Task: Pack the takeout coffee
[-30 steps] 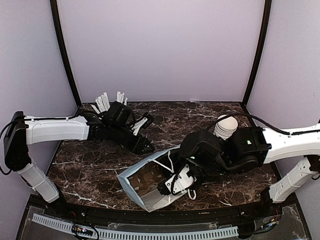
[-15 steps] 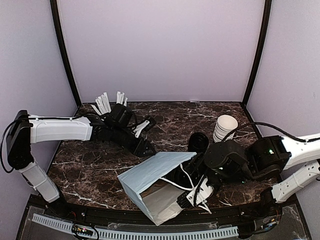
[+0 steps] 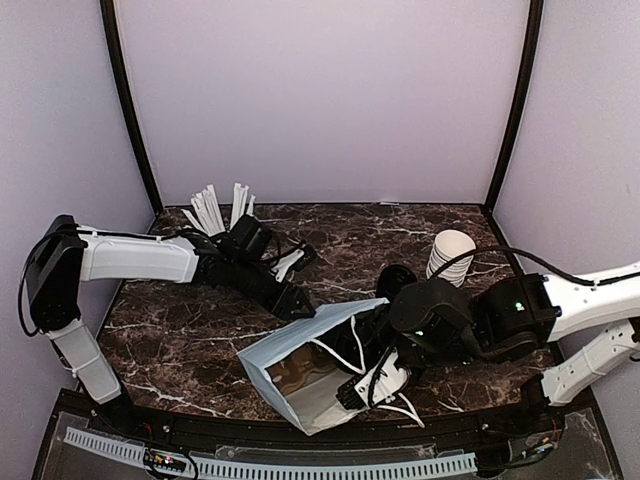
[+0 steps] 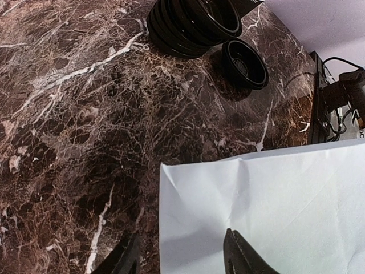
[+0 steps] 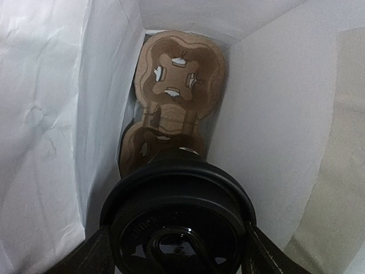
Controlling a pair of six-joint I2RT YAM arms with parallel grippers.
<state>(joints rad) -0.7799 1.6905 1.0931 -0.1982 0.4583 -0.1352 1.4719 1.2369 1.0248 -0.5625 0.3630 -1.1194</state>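
**Coffee at the bag's mouth, not yet seated**

We find the right gripper (image 5: 177,254) clamped around the lidded coffee (image 5: 179,222). The cup is just inside the mouth of the white paper bag (image 3: 295,365), which lies on its side. A cardboard cup carrier (image 5: 174,97) lies deeper in, apart from the cup. The left gripper (image 4: 182,260) has its jaws spread over the bag's far edge; we cannot confirm contact. In our judgement, seating the cup and letting go are outstanding.
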